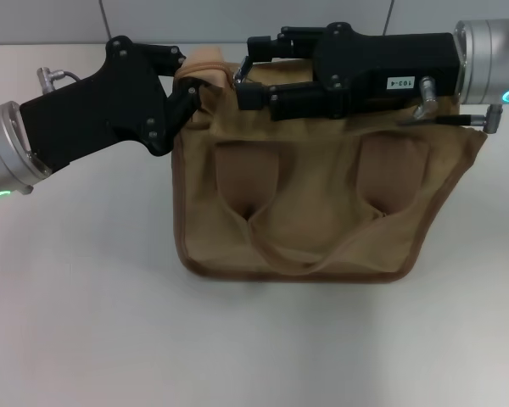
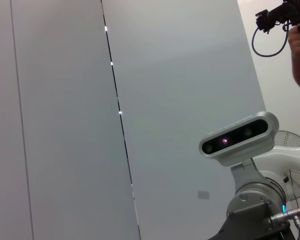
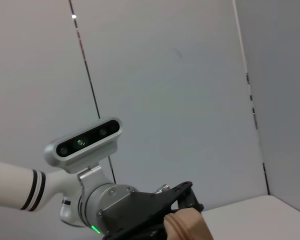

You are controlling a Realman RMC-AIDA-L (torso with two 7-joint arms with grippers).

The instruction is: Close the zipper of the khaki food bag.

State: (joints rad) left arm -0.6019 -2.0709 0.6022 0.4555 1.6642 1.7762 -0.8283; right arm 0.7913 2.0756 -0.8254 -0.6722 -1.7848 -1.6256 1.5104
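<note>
Both arms reach in level over the top of one khaki food bag (image 1: 322,212) standing on the white counter (image 1: 85,339). The left hand (image 1: 189,91) pinches the bag's left top corner. The right hand (image 1: 244,80) lies along the top edge; its jaws are open. One strap handle hangs in front. The zipper is partly hidden behind the arms.

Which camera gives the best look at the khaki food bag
The head view: the khaki food bag shows whole on the white table, with both grippers at its top edge. The right wrist view catches only a tan scrap at its lower edge; the left wrist view shows none of it.
</note>
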